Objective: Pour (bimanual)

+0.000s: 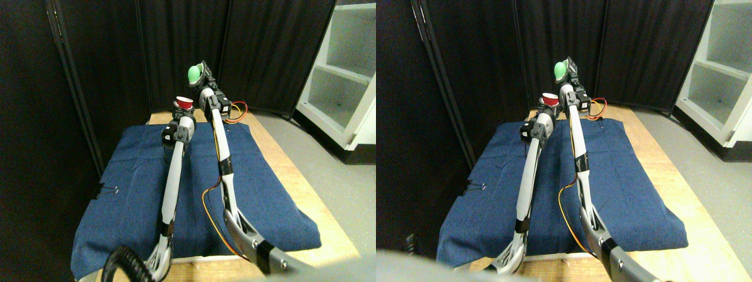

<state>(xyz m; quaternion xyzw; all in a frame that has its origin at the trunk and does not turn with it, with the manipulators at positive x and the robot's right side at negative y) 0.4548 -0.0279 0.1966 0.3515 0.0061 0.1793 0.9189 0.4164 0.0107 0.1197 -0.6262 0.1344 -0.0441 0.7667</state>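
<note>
You are looking down at a wooden table (pixel 282 170) with a smooth, light brown top. A dark blue cloth (pixel 264 194) lies over most of it. The cloth looks soft and a bit wrinkled, and it stops short of the near edge. A small black clip (pixel 108 190) pinches the cloth on the left side.

Behind the table hang black curtains (pixel 176 47) with long straight folds. On the right stands a white shelf (pixel 343 76) with square, boxy openings. The floor (pixel 346 182) beside the table is flat and grey.

Your two arms are long, thin and pale, with dark joints. Orange and red wires (pixel 238 111) loop near the far end of the right arm, and an orange wire runs down along it.

Your left gripper (pixel 184 110) holds up a little red cup (pixel 184 103). The cup is round, with a white rim, and it stands upright above the far end of the cloth. The jaws are pinching it from below.

Your right gripper (pixel 202 73) is higher up and just to the right of the red cup. It is pinching a green cup (pixel 194 73), which looks smooth and rounded. The green cup is tipped on its side, up above the red cup. You cannot tell from here whether there is anything inside either cup.
</note>
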